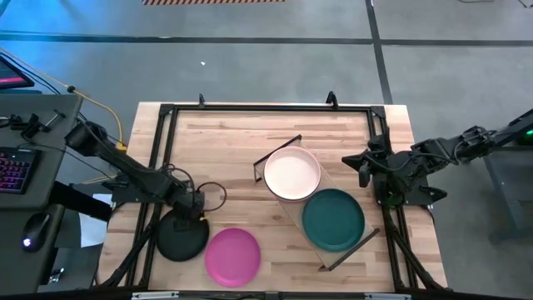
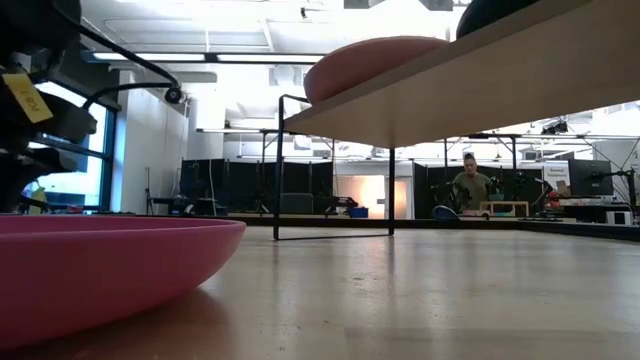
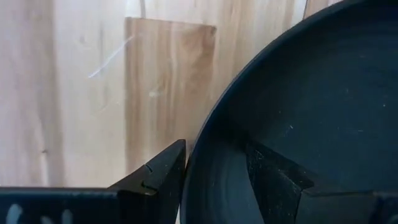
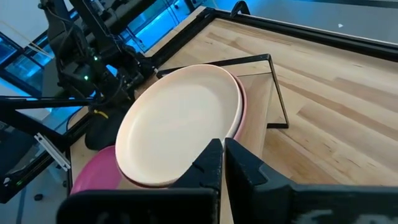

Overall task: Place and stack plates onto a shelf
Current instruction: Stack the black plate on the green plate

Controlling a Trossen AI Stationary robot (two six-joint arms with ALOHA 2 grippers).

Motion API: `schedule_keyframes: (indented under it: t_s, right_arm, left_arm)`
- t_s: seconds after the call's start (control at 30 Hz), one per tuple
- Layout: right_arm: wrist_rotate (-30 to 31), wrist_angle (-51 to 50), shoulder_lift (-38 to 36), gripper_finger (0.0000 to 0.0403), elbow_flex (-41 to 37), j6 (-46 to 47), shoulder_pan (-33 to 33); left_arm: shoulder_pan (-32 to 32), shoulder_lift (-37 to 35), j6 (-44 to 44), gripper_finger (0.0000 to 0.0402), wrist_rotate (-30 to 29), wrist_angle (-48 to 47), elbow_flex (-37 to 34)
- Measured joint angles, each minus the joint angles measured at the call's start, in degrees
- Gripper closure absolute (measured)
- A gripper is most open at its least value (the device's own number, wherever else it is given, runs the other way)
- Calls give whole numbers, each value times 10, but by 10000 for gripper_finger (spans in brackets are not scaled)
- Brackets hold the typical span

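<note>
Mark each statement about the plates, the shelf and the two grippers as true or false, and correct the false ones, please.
1. The magenta plate lies on the shelf. False: it lies on the table, beside the black plate.
2. The left gripper has one finger on each side of the black plate's rim. True.
3. The cream plate sits on top of a light pink plate on the shelf. True.
4. The right gripper holds the dark green plate. False: it is shut on nothing and waits at the table's right edge.
5. The dark green plate is on the shelf next to the cream plate. True.
</note>
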Motion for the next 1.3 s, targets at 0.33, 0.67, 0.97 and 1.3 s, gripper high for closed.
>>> schedule_keyframes:
  t_s: [0.33, 0.67, 0.97, 1.3]
  right_arm:
    - [-4, -4, -1, 403, 0, -5, 0]
    - [-14, -4, -1, 402, 0, -20, 0]
    - [-58, 85, 4, 325, 0, -17, 0]
    - [-73, 292, 84, 154, 0, -26, 0]
  left_arm:
    - [9, 36, -63, 380, 20, -22, 40]
    - [97, -56, -169, 399, -140, -318, 212]
    - [144, -83, -266, 400, -198, -390, 415]
    - [167, 22, -223, 401, -248, -232, 588]
